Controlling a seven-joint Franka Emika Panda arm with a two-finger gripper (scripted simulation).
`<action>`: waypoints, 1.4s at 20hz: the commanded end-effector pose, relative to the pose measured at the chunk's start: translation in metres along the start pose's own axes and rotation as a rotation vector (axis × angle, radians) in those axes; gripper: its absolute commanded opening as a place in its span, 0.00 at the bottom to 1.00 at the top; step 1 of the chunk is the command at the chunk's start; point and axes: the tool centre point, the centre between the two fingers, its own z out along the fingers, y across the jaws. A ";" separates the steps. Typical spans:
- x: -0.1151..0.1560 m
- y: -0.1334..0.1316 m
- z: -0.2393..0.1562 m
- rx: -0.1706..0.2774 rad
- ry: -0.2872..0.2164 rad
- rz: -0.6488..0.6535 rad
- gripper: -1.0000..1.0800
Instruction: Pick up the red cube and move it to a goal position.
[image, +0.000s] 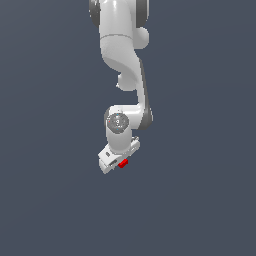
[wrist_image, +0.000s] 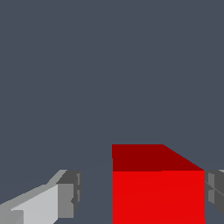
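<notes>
The red cube (image: 123, 163) is a tiny bright red block right at the tip of the white gripper (image: 116, 163) in the exterior view. In the wrist view the red cube (wrist_image: 158, 192) sits between the two grey fingers of the gripper (wrist_image: 142, 197). One finger (wrist_image: 215, 192) is against a side of the cube. The other finger (wrist_image: 70, 194) stands apart from it with a clear gap. The jaws are open around the cube. The cube's lower part is cut off by the frame edge.
The white arm (image: 125, 65) reaches down from the top of the exterior view. Around it there is only a plain dark grey-blue ground (image: 200, 200), with no other objects and no goal marker showing.
</notes>
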 end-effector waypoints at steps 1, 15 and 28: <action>0.001 0.000 0.001 0.000 0.000 -0.008 0.96; 0.000 -0.001 0.001 0.000 0.000 -0.008 0.00; -0.007 -0.048 -0.003 0.000 0.000 -0.008 0.00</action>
